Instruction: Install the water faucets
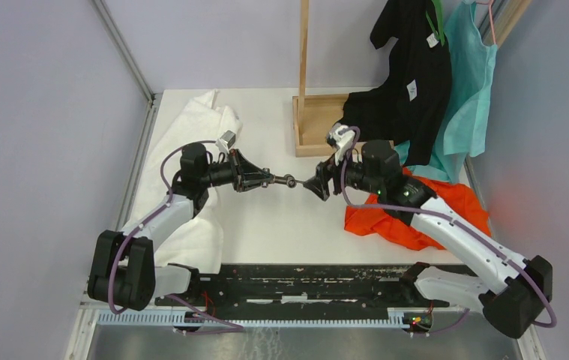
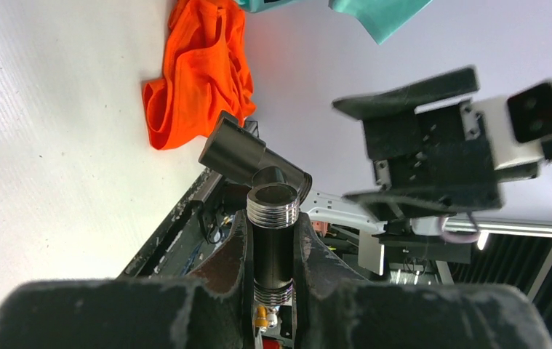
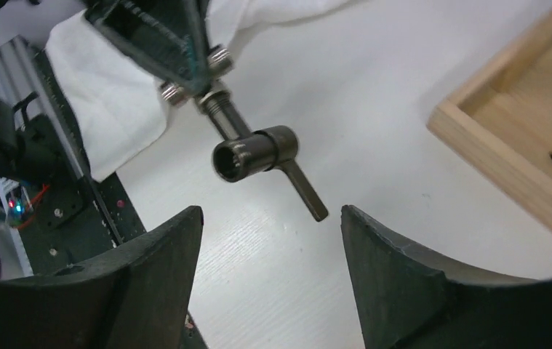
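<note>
The water faucets [image 1: 287, 180] hang in the air over the middle of the table as one dark metal piece. A threaded pipe [image 2: 273, 240] carries a short cross barrel [image 3: 254, 149], and a thin stem [image 3: 303, 190] sticks out past it. My left gripper [image 1: 266, 179] is shut on the pipe, whose threaded ends show above and below the fingers [image 2: 233, 254]. My right gripper [image 1: 312, 185] faces it from the right, open. In the right wrist view its fingertips [image 3: 185, 225] stand wide apart and touch nothing, with the stem's tip just ahead of the gap.
A white cloth [image 1: 199, 127] lies under the left arm. An orange cloth [image 1: 416, 217] lies under the right arm. A wooden stand [image 1: 315, 120] is at the back, with black [image 1: 408, 82] and teal [image 1: 468, 82] garments hanging beside it. A black rail [image 1: 303, 281] runs along the near edge.
</note>
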Action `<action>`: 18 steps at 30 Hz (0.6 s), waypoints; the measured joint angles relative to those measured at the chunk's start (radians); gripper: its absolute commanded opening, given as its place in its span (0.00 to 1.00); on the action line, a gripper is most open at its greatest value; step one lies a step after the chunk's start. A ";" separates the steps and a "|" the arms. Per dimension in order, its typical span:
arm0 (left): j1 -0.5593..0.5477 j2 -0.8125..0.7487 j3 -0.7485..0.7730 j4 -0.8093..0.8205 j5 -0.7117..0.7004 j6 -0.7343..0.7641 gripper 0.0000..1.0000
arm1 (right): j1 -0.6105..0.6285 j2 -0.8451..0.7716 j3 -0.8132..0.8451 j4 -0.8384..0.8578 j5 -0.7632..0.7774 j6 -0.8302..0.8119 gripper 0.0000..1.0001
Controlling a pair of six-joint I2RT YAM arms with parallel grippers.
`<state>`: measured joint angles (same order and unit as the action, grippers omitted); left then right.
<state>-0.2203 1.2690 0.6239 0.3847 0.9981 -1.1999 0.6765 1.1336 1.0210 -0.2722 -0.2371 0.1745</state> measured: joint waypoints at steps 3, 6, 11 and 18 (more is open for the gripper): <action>0.000 0.000 0.000 -0.015 0.000 0.013 0.03 | 0.020 -0.090 -0.190 0.170 -0.116 -0.102 0.85; 0.000 0.000 0.000 -0.025 0.000 0.014 0.03 | 0.078 -0.143 -0.328 0.251 -0.153 -0.237 0.85; 0.000 0.000 0.000 -0.040 0.001 0.014 0.03 | 0.145 -0.106 -0.320 0.290 -0.146 -0.443 0.83; -0.002 -0.008 0.000 -0.045 0.005 0.014 0.03 | 0.154 0.031 -0.307 0.431 -0.066 -0.552 0.78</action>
<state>-0.2222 1.2610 0.6243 0.3401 1.0031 -1.1854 0.8307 1.1648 0.7139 0.1585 -0.3031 -0.3779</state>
